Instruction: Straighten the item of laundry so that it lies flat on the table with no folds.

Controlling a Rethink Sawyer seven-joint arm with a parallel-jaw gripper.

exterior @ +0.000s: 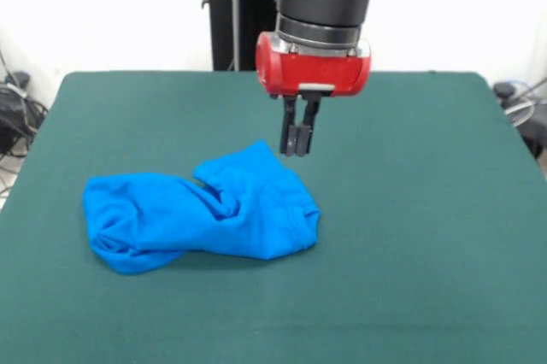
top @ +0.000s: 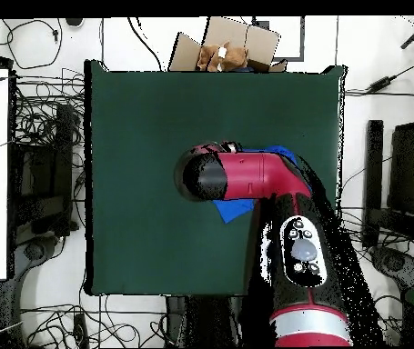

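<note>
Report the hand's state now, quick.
Hand: closed, fingers pressed together, holding nothing; it hangs well above the table, by the right end of the crumpled blue T-shirt.

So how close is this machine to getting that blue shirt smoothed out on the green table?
Hardly started, it seems. Nothing looks done: the blue shirt lies bunched in a crumpled heap with deep folds, nowhere near flat. In hand: the gripper hangs well above the table, by the shirt's right end, its fingers close together and holding no cloth. Left: all of the spreading out over the green table.
</note>
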